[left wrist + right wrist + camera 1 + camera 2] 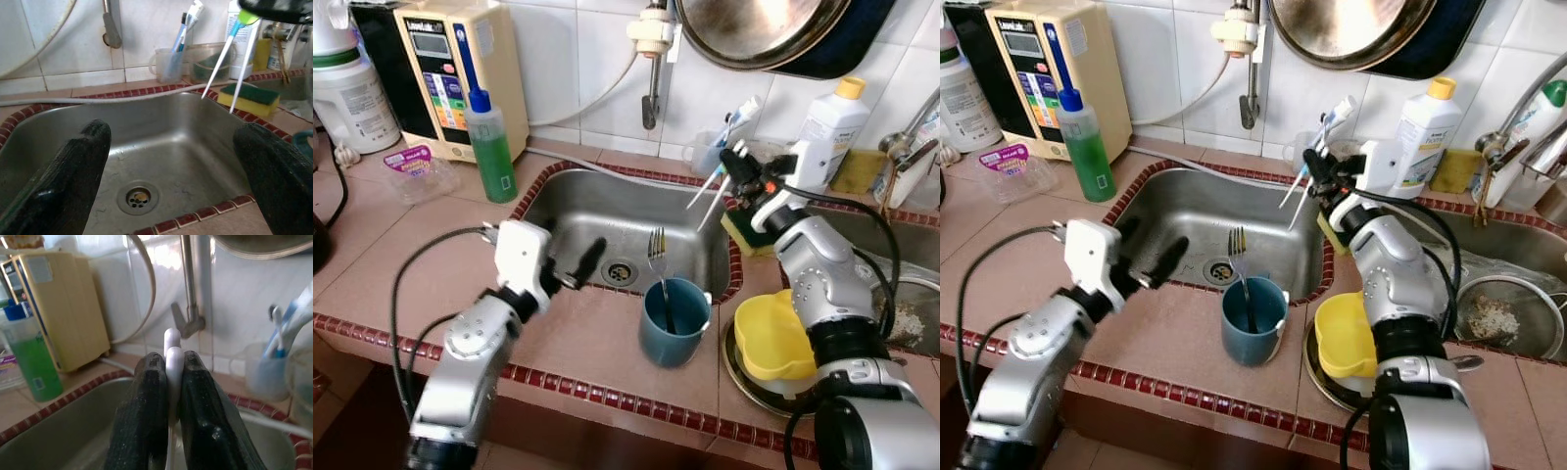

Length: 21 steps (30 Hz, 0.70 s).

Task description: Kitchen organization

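Right gripper (pixel 732 163) over back corner of steel sink (pixel 597 211), jaws clamped on two thin white plastic sticks (pixel 710 195). Left gripper (pixel 579 269) hovers at sink's front edge, jaws wide, empty. Risk: sticks pivot in narrow pinch, drop toward drain (pixel 619 271).

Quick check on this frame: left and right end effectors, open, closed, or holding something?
Left end effector: open, empty, over the near edge of the sink.
Right end effector: closed on two white sticks, at the sink's far right corner.
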Available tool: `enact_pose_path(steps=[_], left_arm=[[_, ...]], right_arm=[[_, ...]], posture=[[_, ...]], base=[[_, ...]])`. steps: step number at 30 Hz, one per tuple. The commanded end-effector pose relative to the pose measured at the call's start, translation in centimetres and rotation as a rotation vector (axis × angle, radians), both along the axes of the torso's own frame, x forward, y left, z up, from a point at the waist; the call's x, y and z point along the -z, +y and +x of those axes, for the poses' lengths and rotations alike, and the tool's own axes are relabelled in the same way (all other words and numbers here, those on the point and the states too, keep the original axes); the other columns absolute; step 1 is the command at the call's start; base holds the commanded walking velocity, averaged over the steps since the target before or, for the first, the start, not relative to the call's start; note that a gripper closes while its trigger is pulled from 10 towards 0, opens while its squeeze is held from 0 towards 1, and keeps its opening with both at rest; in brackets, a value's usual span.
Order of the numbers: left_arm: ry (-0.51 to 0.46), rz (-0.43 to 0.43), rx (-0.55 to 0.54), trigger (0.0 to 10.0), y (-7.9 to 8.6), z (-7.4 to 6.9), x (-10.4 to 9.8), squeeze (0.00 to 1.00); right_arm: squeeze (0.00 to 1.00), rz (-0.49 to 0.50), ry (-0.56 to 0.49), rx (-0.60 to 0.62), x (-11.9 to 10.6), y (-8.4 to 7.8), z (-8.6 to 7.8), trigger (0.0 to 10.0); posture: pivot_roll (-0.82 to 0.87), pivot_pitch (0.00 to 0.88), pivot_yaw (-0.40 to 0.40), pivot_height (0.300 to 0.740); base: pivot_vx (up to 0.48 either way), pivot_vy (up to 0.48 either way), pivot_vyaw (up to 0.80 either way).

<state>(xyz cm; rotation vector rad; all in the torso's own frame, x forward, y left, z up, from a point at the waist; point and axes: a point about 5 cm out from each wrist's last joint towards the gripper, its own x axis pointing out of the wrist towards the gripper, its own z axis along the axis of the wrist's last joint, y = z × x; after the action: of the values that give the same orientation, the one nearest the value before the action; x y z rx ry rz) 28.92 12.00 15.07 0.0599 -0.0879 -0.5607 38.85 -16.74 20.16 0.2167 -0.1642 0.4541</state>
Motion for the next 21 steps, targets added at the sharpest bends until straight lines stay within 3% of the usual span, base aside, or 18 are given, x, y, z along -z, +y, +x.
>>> enact_pose_path(steps=[1,6,21], left_arm=[[-0.015,0.018,0.002,10.0,-0.1,-0.1,-0.4,0.0],[-0.023,0.064,0.056,10.0,-1.3,-0.9,-0.1,0.0],[-0.013,0.026,0.076,10.0,-2.4,-1.3,-0.2,0.0]], right_arm=[[0.0,0.018,-0.008,0.002,-0.5,-0.5,0.3,10.0],[0.0,0.041,0.053,-0.017,0.5,-0.4,0.7,10.0],[0.0,0.138,0.23,-0.034,2.8,0.8,1.0,10.0]], posture=[[-0.03,0.057,-0.004,0.74],[-0.03,0.062,-0.003,0.74],[-0.02,0.066,-0.014,0.74]], base=[[0.0,0.0,0.0],[0.0,0.0,0.0],[0.0,0.0,0.0]])
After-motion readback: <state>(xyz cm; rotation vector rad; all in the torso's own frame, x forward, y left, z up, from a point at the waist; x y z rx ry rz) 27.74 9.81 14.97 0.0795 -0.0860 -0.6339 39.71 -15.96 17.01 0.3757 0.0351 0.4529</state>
